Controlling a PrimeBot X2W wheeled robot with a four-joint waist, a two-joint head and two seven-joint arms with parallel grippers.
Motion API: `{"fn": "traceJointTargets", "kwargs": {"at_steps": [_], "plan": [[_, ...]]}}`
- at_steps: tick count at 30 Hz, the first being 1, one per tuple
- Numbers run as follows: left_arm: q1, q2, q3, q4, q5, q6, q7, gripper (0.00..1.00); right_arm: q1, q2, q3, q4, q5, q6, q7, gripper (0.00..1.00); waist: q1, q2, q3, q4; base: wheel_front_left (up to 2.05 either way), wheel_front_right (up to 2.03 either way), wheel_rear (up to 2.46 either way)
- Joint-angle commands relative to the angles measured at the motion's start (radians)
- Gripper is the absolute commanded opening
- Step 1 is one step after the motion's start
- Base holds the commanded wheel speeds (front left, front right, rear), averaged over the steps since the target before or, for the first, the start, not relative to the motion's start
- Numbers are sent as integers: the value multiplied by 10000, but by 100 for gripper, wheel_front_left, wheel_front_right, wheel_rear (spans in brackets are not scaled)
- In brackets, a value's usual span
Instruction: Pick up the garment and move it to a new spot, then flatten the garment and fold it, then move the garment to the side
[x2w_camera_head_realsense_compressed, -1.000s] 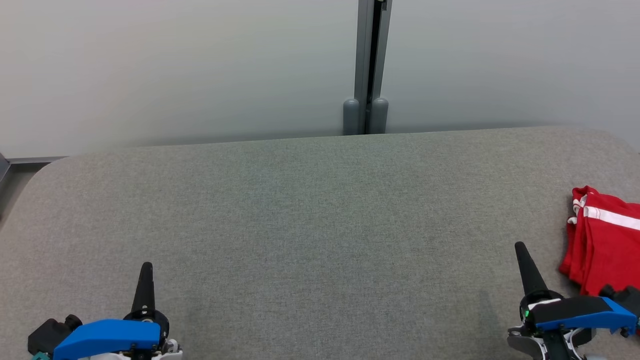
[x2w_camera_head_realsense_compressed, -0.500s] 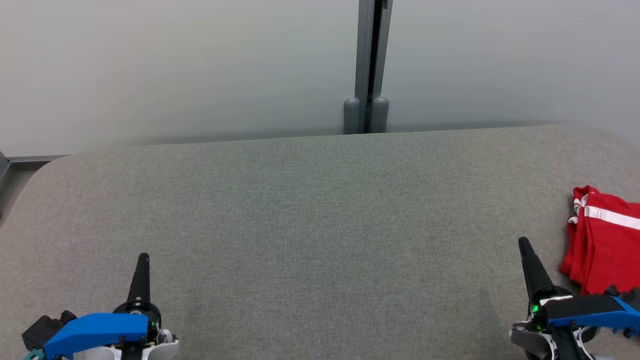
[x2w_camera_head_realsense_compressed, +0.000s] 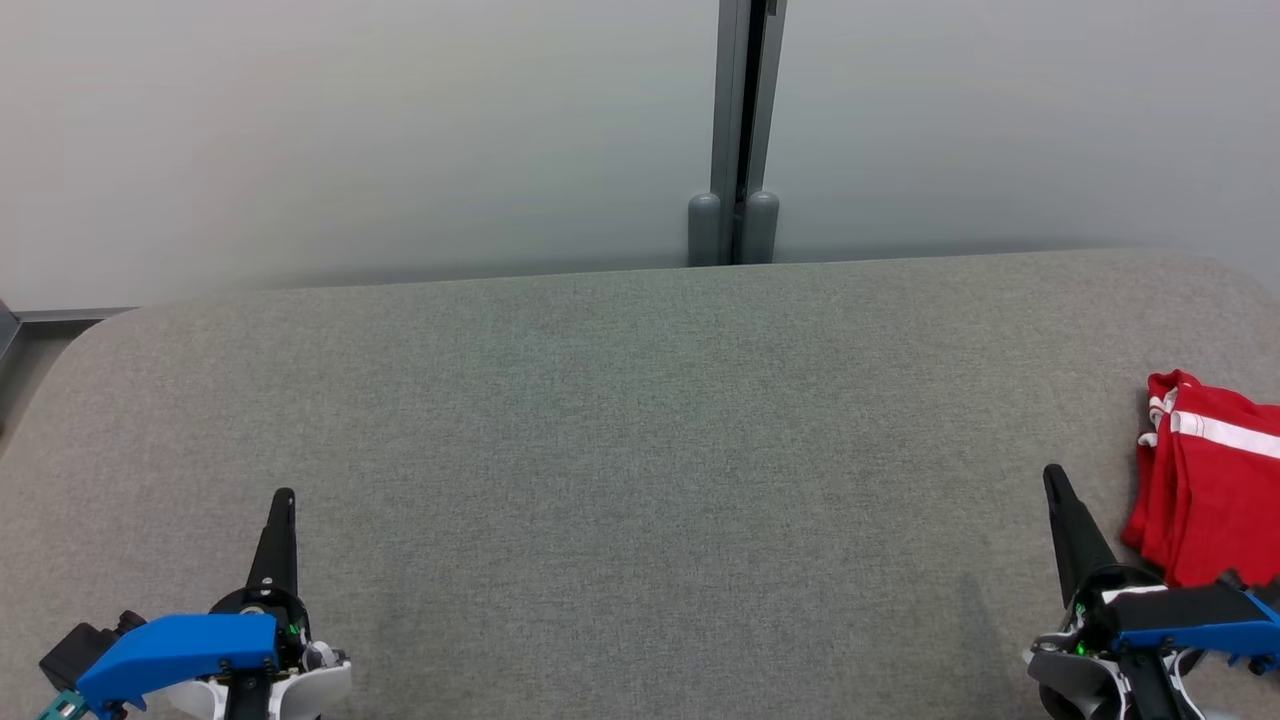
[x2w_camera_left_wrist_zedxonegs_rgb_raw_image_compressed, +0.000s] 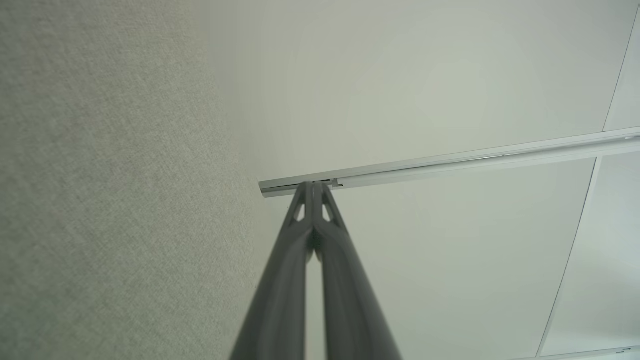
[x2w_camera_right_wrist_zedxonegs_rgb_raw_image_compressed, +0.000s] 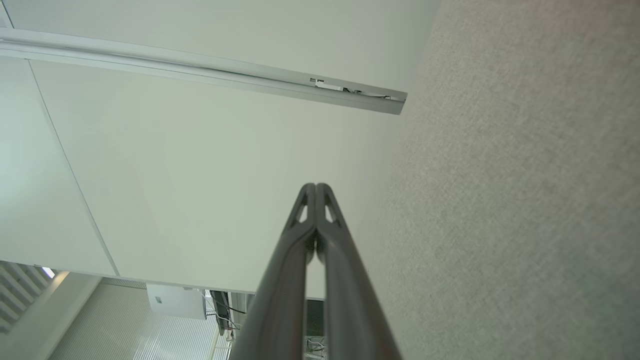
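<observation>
The garment (x2w_camera_head_realsense_compressed: 1210, 480) is red with a white stripe and lies folded in a small pile at the far right edge of the grey padded table (x2w_camera_head_realsense_compressed: 640, 420). My right gripper (x2w_camera_head_realsense_compressed: 1052, 476) is shut and empty, just left of the pile and not touching it. In the right wrist view its two fingers (x2w_camera_right_wrist_zedxonegs_rgb_raw_image_compressed: 316, 188) press together, pointing toward the wall. My left gripper (x2w_camera_head_realsense_compressed: 284, 497) sits at the lower left, far from the garment. It is shut too, and the left wrist view shows its tips (x2w_camera_left_wrist_zedxonegs_rgb_raw_image_compressed: 314, 186) closed with nothing between them.
A pale partition wall (x2w_camera_head_realsense_compressed: 350, 140) runs along the table's far edge, with a grey vertical post (x2w_camera_head_realsense_compressed: 740, 130) near its middle. The table's rounded left corner (x2w_camera_head_realsense_compressed: 90, 340) drops off to a floor strip.
Both gripper tips have crept slightly up the head view, and their wrists have risen slightly in it too. The garment has not moved.
</observation>
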Motion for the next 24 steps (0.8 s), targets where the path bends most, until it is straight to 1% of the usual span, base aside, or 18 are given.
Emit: {"fn": "traceJointTargets", "kwargs": {"at_steps": [1, 24], "plan": [[-172, -11, 89, -81, -170, 11, 61, 0, 70, -67, -24, -107, 206, 4, 52, 0, 1, -1, 2, 1, 0, 0, 0], [-357, -26, 242, -289, -1777, 14, 496, 0, 131, -73, -181, -437, 1858, 4, 490, 0, 1, -1, 53, 20, 0, 0, 0]]}}
